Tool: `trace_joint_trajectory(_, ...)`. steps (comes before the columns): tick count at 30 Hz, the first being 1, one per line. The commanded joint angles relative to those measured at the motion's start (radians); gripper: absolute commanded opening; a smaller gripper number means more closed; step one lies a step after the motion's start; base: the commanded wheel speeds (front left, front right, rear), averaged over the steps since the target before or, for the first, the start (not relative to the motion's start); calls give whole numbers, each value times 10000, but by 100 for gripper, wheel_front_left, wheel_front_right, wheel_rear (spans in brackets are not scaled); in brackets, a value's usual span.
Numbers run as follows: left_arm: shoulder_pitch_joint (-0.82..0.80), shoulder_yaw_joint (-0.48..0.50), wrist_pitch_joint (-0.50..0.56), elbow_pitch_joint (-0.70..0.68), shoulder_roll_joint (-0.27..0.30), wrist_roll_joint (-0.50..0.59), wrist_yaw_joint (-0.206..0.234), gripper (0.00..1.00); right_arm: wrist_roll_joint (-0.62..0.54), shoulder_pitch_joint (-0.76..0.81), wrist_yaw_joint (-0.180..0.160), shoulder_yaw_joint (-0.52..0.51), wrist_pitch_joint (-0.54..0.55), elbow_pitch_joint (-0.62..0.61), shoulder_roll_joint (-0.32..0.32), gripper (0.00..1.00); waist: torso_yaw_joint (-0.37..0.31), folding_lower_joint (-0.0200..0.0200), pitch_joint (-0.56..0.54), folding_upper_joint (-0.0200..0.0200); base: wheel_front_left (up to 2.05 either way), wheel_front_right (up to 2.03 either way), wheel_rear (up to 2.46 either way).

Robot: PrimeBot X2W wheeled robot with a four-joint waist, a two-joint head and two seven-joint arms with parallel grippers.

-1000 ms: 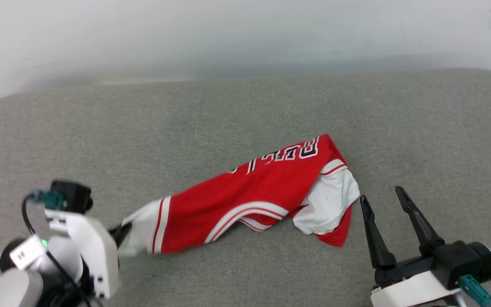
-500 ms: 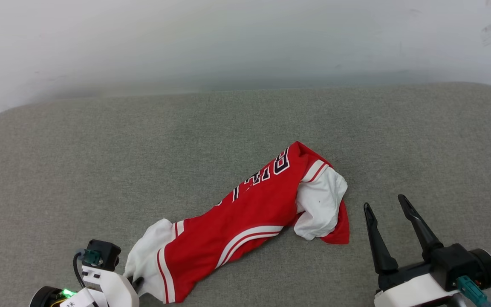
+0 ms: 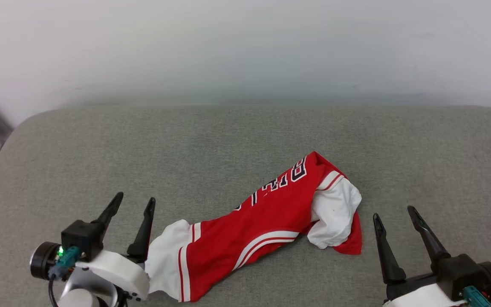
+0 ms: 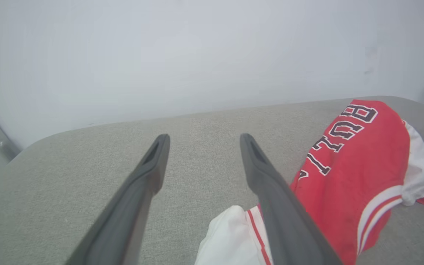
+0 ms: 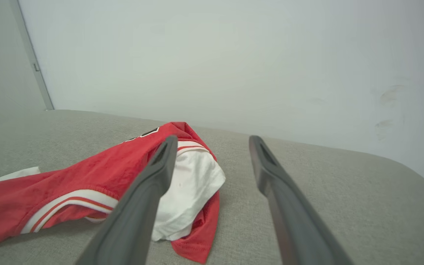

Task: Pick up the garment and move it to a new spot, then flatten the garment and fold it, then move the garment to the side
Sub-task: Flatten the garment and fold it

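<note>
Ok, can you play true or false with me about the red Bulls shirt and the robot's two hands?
1. The jersey lies rumpled on the grey cushion. True.
2. The left gripper is pinching the jersey. False: its jaws stand open, with nothing between them.
3. The right gripper is open and empty. True.
4. The jersey is folded neatly. False: it is bunched into a long, creased strip.

White wrist shells point(image 3: 117, 275) bear long black jaws, teal plugs point(image 3: 67, 257).
</note>
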Motion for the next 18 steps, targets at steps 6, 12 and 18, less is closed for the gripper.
trace_joint_trajectory(6,537,397,-341,-1100,-641,621,299,100,215,32,-3,405,832,136,-546,100,430,1,26,0,0,0,0)
trace_joint_trajectory(12,531,566,-333,-1598,-1027,1145,-47,100,1495,-878,-3,1613,4172,-444,-1833,100,801,1,404,0,0,0,0)
trace_joint_trajectory(18,354,832,-335,-1542,-1387,1414,-366,100,2817,-2026,-5,2497,7835,-565,-2808,100,1219,1,887,0,0,0,0)
